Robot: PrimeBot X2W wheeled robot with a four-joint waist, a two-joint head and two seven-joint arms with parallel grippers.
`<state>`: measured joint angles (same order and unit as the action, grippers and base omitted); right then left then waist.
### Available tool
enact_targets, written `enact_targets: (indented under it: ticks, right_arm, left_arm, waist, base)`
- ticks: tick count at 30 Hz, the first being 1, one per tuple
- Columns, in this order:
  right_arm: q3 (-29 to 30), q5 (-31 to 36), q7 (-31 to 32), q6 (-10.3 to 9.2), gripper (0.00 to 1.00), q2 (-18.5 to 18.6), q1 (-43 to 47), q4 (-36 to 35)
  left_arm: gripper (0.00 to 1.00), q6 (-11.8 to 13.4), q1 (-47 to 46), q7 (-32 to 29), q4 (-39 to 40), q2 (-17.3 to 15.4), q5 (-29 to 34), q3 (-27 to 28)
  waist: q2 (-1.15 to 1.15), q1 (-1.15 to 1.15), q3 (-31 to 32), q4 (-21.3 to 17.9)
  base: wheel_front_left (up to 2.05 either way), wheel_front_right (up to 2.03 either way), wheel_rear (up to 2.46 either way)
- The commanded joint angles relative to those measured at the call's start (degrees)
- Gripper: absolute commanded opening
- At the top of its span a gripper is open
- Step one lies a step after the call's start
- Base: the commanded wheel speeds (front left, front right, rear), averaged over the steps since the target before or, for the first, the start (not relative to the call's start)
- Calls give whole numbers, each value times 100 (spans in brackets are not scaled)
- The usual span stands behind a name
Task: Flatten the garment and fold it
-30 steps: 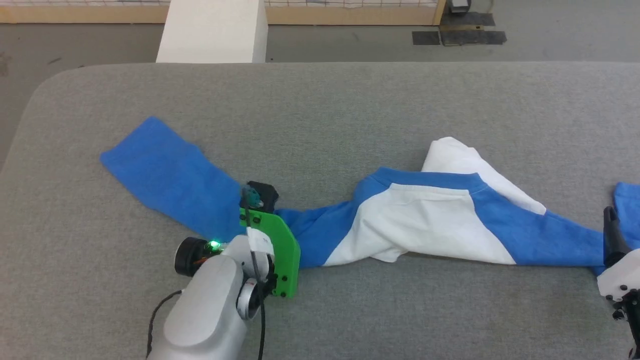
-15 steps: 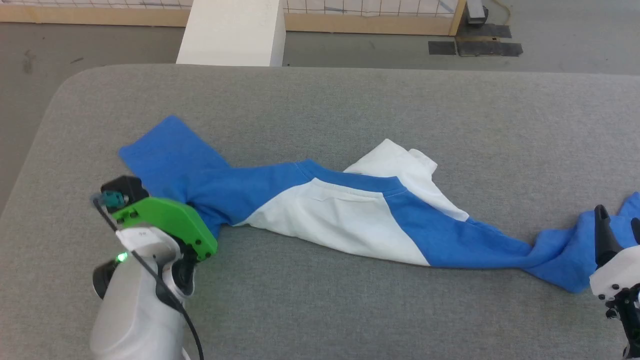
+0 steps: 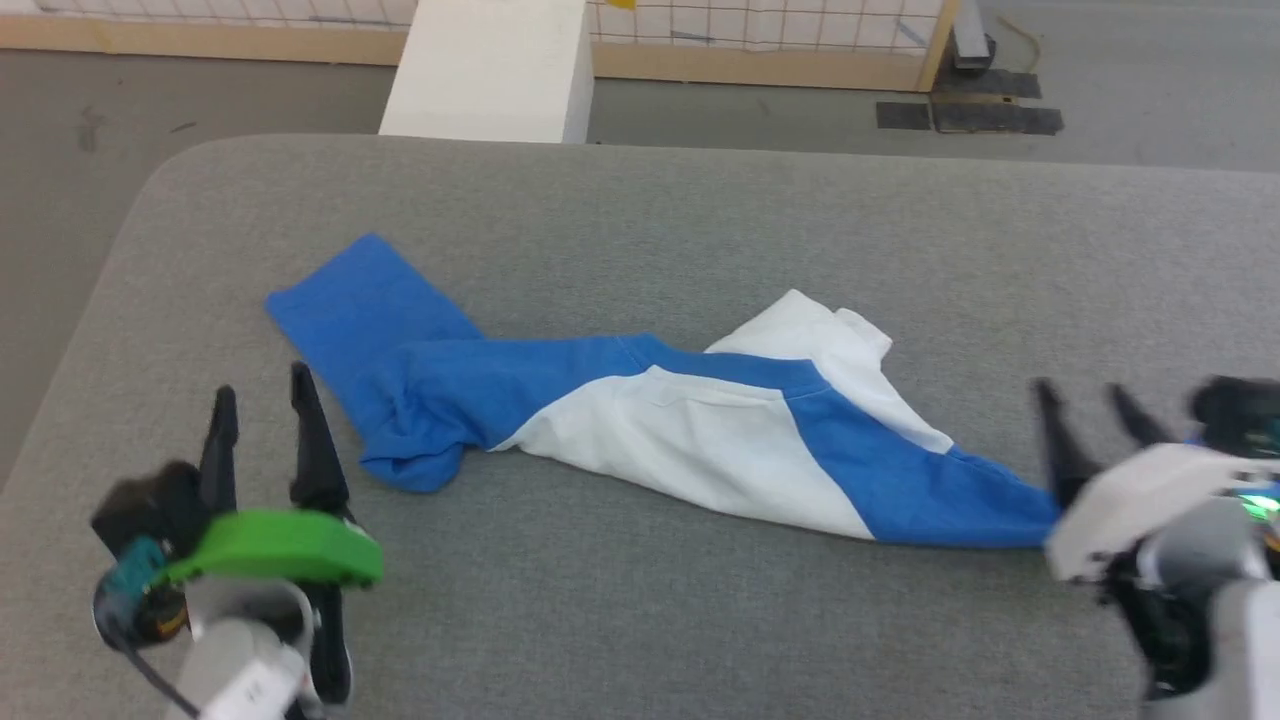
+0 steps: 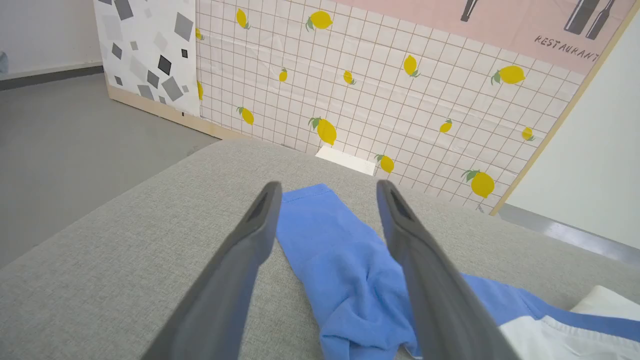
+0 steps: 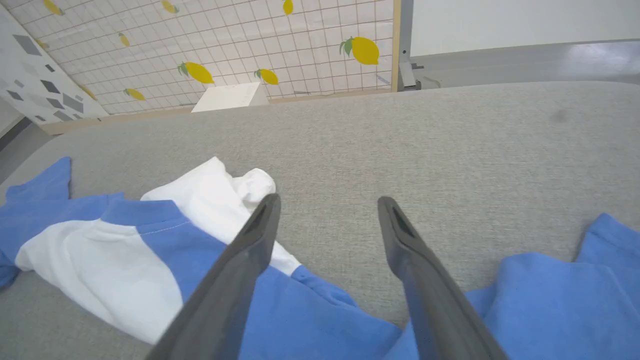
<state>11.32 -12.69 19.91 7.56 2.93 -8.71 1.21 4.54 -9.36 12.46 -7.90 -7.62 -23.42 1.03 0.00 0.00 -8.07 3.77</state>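
Note:
The garment point(image 3: 700, 440) lies crumpled in a long band across the grey table point(image 3: 640, 220). One blue sleeve point(image 3: 370, 320) spreads to the left, with the white body in the middle. The other blue sleeve runs right, to the right gripper. My left gripper point(image 3: 262, 382) stands open at the lower left, just off the bunched sleeve, holding nothing. In the left wrist view, the left gripper point(image 4: 327, 184) frames the blue sleeve point(image 4: 340, 260) between its spread fingers. My right gripper point(image 3: 1080, 390) is open over the right sleeve. In the right wrist view, the right gripper point(image 5: 327, 199) hovers above the garment point(image 5: 100, 250).
A white block point(image 3: 490, 70) stands on the floor just past the table's far edge. Behind it runs a lemon-patterned wall panel point(image 4: 400, 90). Dark mats point(image 3: 970, 115) lie on the floor at the far right. The table's left edge is near my left gripper.
My left gripper has let go of the left sleeve, opened, and drawn back toward the near left. The right gripper has come further into view. The head camera has shifted.

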Motion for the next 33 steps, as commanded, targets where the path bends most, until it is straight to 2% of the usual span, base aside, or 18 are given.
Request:
enact_targets:
  ticks: [1, 7, 13, 20, 29, 30, 31, 32, 33]
  right_arm:
    - [-294, 70, 96, -8, 100, -5, -64, -74]
    - [-1474, 28, 370, -8, 100, 48, -476, 100]
    - [-2115, 162, 700, -8, 100, 186, -1112, 810]
    - [-2343, 625, 1026, -8, 100, 265, -1568, 1392]
    - [-2354, 817, 1223, -8, 100, 231, -1710, 1529]
    - [-2354, 804, 1223, -8, 89, 227, -1717, 1522]
    - [-2350, 801, 1206, -8, 39, 225, -1725, 1505]
    - [-2352, 796, 1178, -8, 0, 223, -1733, 1483]
    - [-2354, 789, 1171, -8, 0, 224, -1734, 1472]
  left_arm:
    - [100, -31, 196, 120, 93, 26, 115, -32]
    - [100, 6, 501, 247, 390, 235, 366, -57]
    - [100, -61, 480, 251, 466, 367, 461, -107]
    - [100, -94, 385, 252, 351, 419, 663, -249]
    - [100, -128, 296, 253, 346, 458, 726, -288]
    - [100, -130, 292, 253, 348, 461, 727, -290]
    - [100, -131, 291, 253, 350, 463, 727, -291]
    - [100, -132, 289, 253, 350, 465, 727, -293]
    - [100, -134, 288, 253, 347, 466, 725, -294]
  waist:
    - [0, 0, 6, 79]
    - [0, 0, -92, 237]
    - [0, 0, -288, 419]
    - [0, 0, -465, 573]
    - [0, 0, -601, 636]
    - [0, 0, -609, 634]
    - [0, 0, -616, 632]
    - [0, 0, -620, 627]
    - [0, 0, -617, 623]
  base:
    - [0, 0, 0]
    - [0, 0, 0]
    - [0, 0, 0]
    - [0, 0, 0]
    - [0, 0, 0]
    - [0, 0, 0]
    - [0, 0, 0]
    - [0, 0, 0]
    - [0, 0, 0]
